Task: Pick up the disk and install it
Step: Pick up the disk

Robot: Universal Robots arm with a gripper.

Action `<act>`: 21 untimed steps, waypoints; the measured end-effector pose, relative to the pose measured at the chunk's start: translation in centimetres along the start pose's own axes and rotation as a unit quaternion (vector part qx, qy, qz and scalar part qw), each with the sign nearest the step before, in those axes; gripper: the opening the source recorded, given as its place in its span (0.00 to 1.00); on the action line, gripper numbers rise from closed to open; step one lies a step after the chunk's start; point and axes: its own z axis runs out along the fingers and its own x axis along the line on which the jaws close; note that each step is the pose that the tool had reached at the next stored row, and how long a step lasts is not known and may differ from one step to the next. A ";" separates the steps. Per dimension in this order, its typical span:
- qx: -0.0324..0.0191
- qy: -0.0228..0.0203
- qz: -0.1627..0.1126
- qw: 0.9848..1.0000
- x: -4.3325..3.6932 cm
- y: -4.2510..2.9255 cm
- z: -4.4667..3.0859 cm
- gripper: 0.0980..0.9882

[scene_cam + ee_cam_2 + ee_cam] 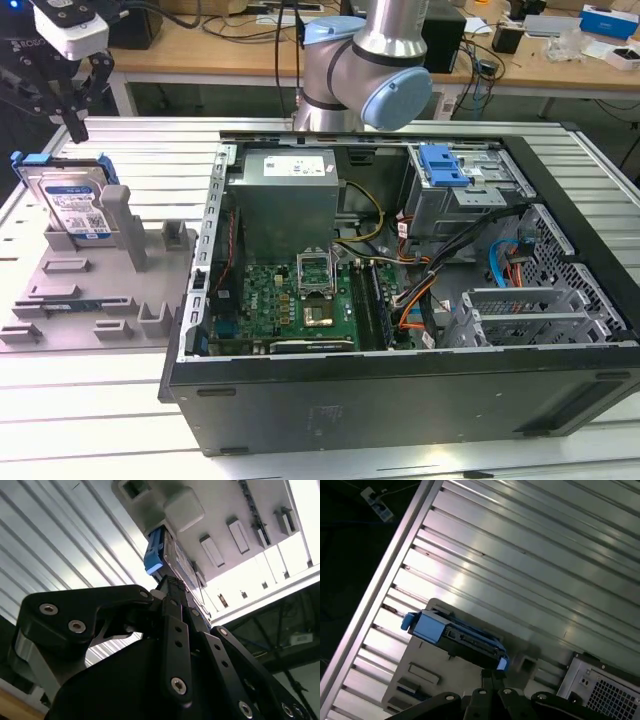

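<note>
The hand (77, 128) is clenched, its two black fingers drawn together with nothing between them. It hangs over the disk (75, 200) with a gap above the disk's top edge, touching nothing. The one disk stands on edge in a grey stand (100, 290) on the bench (120, 420), at the exterior view's left, its blue-and-white label facing the camera and its blue bracket running along its edges. The exterior view also takes in the one arm (370, 60), reaching across from behind, and the one open case (400, 400) lying just beside the stand, toward the exterior view's right. Inside the case are a grey box (285, 200), a green board (300, 300) and a blue latch (443, 165). The first wrist view looks past the hand (491, 672) onto the disk (460, 637) seen edge-on, its bracket showing as a blue block at one end and a small blue corner by the fingertips, with the ribbed bench (520, 555) beyond and a meshed corner of the case (605, 695). The second wrist view shows the hand (172, 585) close up, its links and screws in front, and just past its tip the blue end of the disk (157, 555) against the stand (235, 510).
</note>
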 end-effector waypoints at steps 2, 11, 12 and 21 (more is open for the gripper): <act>0.000 0.001 -0.033 0.999 0.00 0.00 0.00 0.01; -0.002 0.007 -0.159 0.987 0.00 0.00 -0.13 0.36; -0.002 0.007 -0.167 0.986 0.00 0.01 -0.13 0.36; -0.003 0.012 -0.278 0.961 -0.02 0.01 -0.14 0.43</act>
